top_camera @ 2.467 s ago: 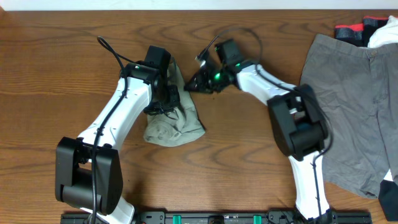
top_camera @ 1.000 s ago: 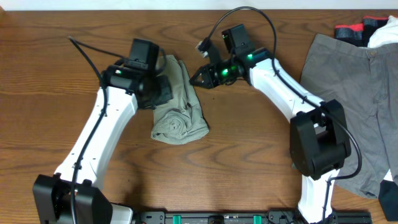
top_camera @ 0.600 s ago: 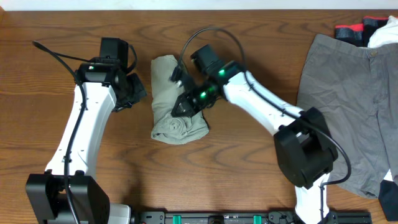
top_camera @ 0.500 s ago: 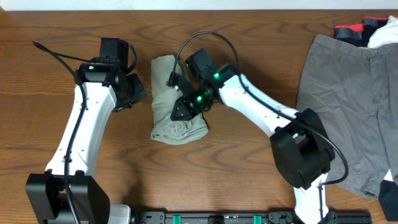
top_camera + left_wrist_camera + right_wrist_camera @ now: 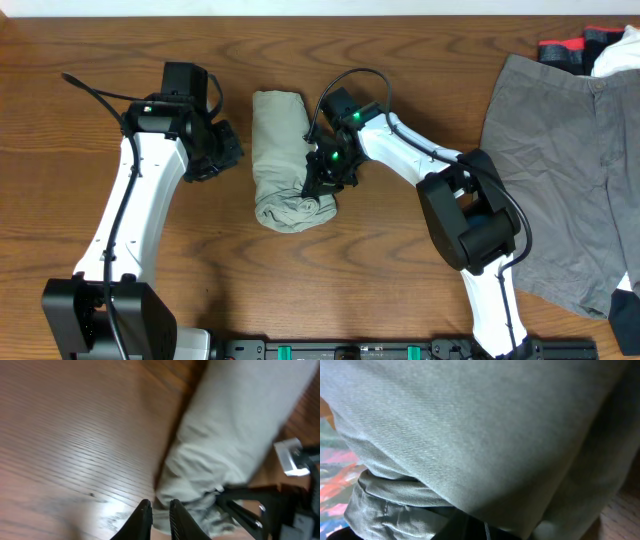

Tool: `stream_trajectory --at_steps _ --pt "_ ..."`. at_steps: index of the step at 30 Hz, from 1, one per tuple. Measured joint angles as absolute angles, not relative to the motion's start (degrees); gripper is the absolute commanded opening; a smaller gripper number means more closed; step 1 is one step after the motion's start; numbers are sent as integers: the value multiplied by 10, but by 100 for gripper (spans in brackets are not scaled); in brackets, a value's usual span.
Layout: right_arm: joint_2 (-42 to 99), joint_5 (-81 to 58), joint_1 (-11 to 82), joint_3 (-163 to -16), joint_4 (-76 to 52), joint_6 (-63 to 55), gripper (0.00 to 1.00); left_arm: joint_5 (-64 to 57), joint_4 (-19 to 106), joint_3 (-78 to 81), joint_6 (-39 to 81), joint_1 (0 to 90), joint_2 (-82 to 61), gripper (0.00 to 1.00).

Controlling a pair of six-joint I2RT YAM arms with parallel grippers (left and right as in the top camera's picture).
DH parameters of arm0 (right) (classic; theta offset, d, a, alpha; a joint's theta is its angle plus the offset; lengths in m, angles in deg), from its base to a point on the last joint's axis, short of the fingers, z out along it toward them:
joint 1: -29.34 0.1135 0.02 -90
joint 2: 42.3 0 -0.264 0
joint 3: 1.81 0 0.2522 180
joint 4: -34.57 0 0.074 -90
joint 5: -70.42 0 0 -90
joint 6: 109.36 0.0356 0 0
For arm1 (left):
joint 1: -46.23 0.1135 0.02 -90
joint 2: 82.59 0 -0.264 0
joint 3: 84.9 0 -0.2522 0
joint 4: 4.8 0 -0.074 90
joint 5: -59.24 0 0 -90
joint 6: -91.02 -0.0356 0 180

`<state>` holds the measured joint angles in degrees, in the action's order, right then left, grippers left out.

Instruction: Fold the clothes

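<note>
The left claw [image 5: 159, 519] hangs well above the table [image 5: 380, 290] with its two tips drawn nearly together and nothing between them, so it is clenched on air. It sits just beside the left flank of the khaki shorts [image 5: 280, 140], apart from the cloth. The right claw [image 5: 322, 182] is pushed into the lower right edge of that same bundle. Its wrist camera sees little but khaki twill pressed close, with only a dark sliver of the fingers at the bottom, so I cannot tell whether it is pinching a fold or merely nudging the cloth.

The khaki shorts lie near the middle of the table as a narrow, upright packet, smooth at the far end and rumpled at the near end, where a loose lip bulges out (that end looks like the part wanting a last tuck). I judge this pair close to folded, though not tidy.

Well apart, on the right side of the table, the grey shorts [image 5: 565, 170] lie spread flat and unfolded, their waistband toward the far edge. Beyond them, in the far right corner, sits a small heap of red, black and white things [image 5: 590, 45]. So roughly half the work looks done: the grey pair is left to fold entirely.
</note>
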<state>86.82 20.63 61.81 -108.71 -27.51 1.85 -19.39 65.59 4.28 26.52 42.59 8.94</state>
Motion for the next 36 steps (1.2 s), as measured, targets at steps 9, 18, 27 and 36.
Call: stream_trajectory --at_steps 9,18,27,36 --pt "859 212 610 -1087 -231 -3 11 -124 622 98 268 389 89 17" --pt "787 197 556 -1086 -172 -7 6 -105 412 229 364 285 91 9" --pt "784 208 547 -1085 -7 20 7 -80 259 312 487 205 133 7" --pt "803 167 580 -1085 89 51 6 -65 250 312 510 196 149 6"
